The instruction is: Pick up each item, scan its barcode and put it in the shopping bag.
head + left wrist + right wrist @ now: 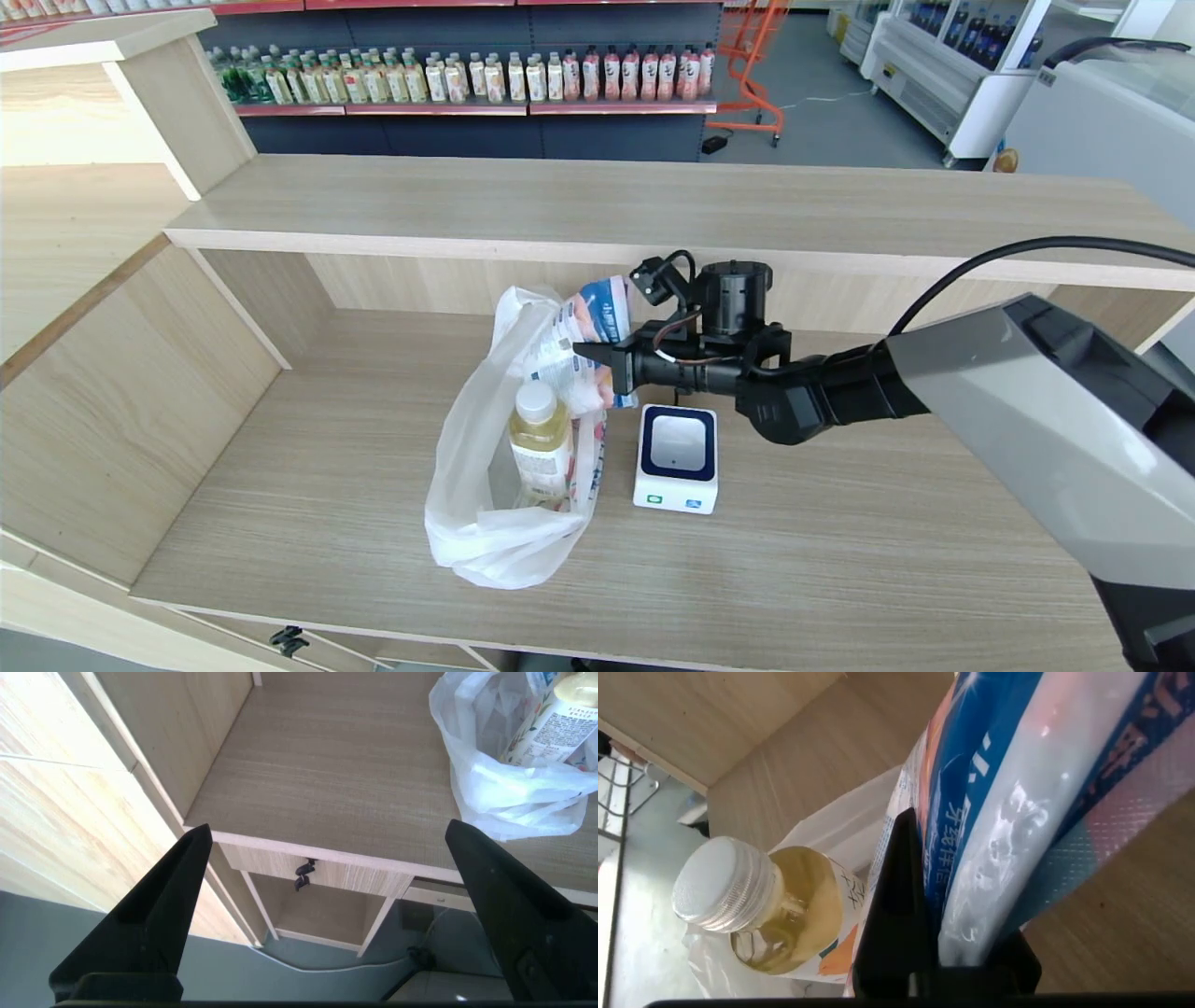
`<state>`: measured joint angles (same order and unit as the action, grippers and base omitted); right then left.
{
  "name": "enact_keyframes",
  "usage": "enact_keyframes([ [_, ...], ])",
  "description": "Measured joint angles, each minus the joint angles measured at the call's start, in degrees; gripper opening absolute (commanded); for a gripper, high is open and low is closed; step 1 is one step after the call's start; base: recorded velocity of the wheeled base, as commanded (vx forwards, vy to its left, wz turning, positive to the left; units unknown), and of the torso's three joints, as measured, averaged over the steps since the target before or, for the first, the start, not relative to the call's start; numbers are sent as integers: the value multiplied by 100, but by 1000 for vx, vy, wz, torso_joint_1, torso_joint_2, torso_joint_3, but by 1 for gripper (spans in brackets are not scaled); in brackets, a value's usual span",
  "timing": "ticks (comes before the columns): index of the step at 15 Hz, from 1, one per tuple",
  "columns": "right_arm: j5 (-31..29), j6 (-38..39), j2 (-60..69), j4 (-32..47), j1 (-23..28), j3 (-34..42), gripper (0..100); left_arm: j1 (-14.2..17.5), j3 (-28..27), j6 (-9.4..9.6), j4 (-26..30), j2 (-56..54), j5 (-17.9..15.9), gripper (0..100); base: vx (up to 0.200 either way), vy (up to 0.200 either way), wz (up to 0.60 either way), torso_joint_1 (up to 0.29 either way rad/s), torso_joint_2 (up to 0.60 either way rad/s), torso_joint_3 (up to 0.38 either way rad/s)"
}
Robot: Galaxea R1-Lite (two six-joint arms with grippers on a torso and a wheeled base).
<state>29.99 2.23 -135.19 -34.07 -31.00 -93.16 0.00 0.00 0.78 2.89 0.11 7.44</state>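
The left claw (329, 833) hangs with its two dark, wedge-shaped fingers (177, 887) spread wide and nothing between them, over the near edge of the table (355, 756), whose pale wood-grain top ends in a straight lip. In the head view a slanted side wall (140, 439) of the same board closes the table's left end, and a stretch of top separates it from the shopping bag (467, 523). The bag is thin, white, crinkled plastic, slumped but open at the mouth, and it stands near the middle. Inside it a bottle (540, 439) stands upright, clear and round-shouldered, with yellowish liquid and a ribbed white cap (724, 885). Just beside the bottle, at the bag's far rim, a flat glossy packet (597, 317) in blue, white and pink rises over the bag. The right claw (597, 359) is clamped on the packet from the right. The scanner (675, 457) sits just right of the bag, a white rounded block with a dark-framed glass face. Beyond it the wood-grain top runs wide to the right and to the near edge.
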Motion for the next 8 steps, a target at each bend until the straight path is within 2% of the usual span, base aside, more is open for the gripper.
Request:
enact_keyframes([
  [6,-13,-269,-98,17,7,46,0,0,0,0,0,0,0,100,0,0,0,0,0,0],
  [7,-13,-288,-98,17,16,69,100,0,0,1,0,0,0,100,0,0,0,0,0,0],
  [8,-11,-307,-94,17,22,107,100,0,0,0,0,0,0,100,0,0,0,0,0,0],
])
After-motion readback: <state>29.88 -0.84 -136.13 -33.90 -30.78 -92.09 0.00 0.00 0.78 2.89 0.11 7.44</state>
